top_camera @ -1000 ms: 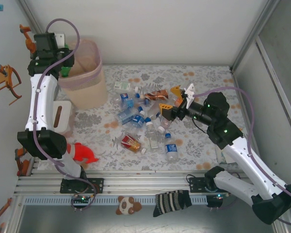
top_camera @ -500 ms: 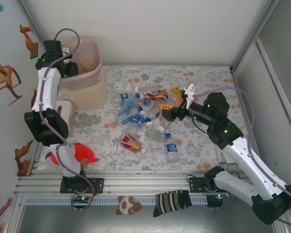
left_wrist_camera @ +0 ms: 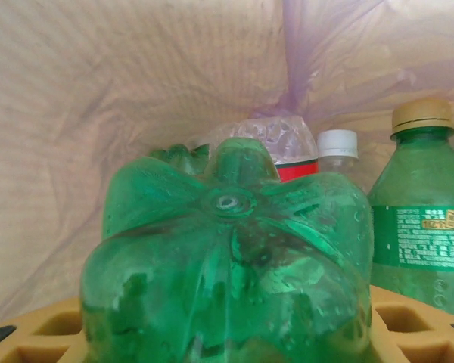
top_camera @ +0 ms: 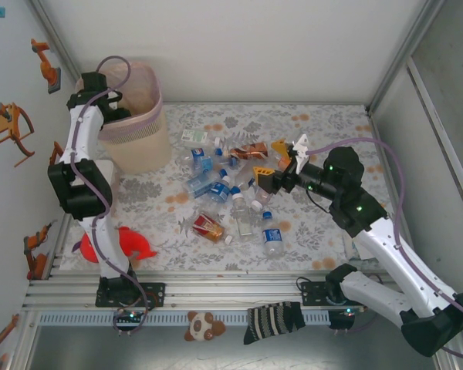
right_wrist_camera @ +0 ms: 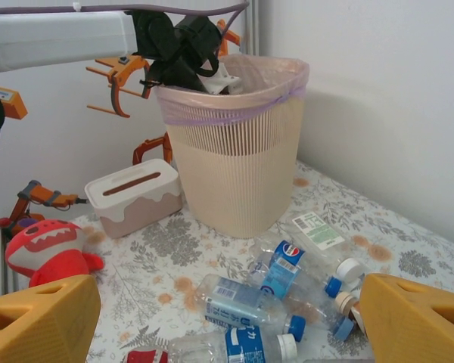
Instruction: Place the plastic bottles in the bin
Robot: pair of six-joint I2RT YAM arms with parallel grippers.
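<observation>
top external view: beige ribbed plastic bin with a pink bag liner point(top_camera: 143, 150) stands at far left, near the heap of small clear plastic bottles with blue caps point(top_camera: 228, 193) lying centre. left gripper point(left_wrist_camera: 227, 336) sits inside the bin, half closed around a green plastic bottle point(left_wrist_camera: 227, 242), base towards the camera. right gripper point(right_wrist_camera: 227, 318) hangs wide and empty by the heap. bottles look light, thin-walled, slick, apt to roll; best pinched gently across the labelled waist.

Left gripper point(left_wrist_camera: 227, 334) clasps green bottle point(left_wrist_camera: 228, 240) (right gripper point(right_wrist_camera: 227, 321) gapes).
</observation>
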